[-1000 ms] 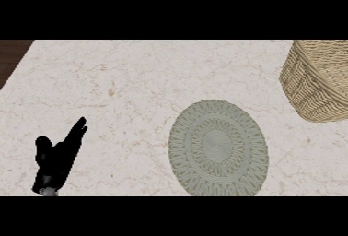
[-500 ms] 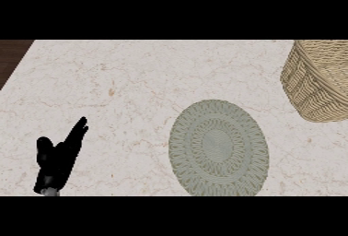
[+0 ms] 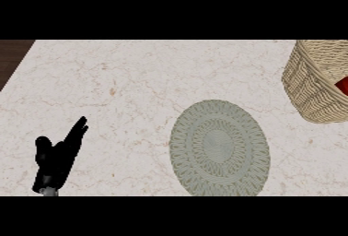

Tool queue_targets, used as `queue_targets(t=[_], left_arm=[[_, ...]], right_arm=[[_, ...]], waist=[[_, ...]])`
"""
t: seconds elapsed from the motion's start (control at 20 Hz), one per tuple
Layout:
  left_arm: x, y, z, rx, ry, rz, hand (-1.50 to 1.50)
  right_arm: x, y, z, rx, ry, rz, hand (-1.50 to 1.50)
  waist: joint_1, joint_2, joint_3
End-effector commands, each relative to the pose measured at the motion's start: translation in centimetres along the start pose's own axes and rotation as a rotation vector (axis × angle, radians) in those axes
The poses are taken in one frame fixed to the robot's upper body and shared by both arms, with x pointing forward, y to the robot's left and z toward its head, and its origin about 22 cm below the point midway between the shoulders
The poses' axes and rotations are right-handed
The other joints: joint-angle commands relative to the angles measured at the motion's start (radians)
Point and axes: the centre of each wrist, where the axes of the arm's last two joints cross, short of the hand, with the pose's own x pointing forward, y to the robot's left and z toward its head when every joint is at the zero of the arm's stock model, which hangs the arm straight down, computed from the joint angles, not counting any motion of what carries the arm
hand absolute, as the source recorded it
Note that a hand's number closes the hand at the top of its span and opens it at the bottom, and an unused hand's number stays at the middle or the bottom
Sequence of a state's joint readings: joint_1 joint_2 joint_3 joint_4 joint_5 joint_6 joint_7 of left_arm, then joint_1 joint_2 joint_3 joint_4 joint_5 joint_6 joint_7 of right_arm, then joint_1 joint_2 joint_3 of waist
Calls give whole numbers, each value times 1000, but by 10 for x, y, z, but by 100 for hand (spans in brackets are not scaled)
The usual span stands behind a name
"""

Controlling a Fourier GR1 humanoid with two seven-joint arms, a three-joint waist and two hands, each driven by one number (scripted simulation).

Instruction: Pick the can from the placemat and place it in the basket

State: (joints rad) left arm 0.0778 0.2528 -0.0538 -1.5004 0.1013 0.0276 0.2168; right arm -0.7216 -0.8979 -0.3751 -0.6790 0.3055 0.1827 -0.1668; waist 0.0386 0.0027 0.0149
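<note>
Now red in the basket [image 3: 314, 83]

Changes noted: 1.

Item: small red patch [image 3: 344, 85], flat in colour, cut off by the view's right edge. Location: inside the tan woven wicker basket [image 3: 311, 87], just behind its near wall and below its rim. Status: visible now; at 1.0 s and 0.5 s ago that part of the basket's inside showed only wicker. Identity: too little shows to tell what the red thing is.
</note>
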Motion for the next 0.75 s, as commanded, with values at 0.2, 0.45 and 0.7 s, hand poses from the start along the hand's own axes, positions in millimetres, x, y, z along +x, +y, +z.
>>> queue_targets(t=[0.2,0.45,0.7], left_arm=[[-24,3,3,13,162,17,0],[-33,-6,3,14,177,16,0],[-31,-11,7,5,176,22,0]], right_arm=[[-6,-37,-3,-89,-3,-137,-150],[-20,-64,8,-160,75,-195,-150],[-41,-115,39,-208,119,-212,-150]], waist=[[-6,10,-13],[-12,11,-13],[-17,14,-10]])
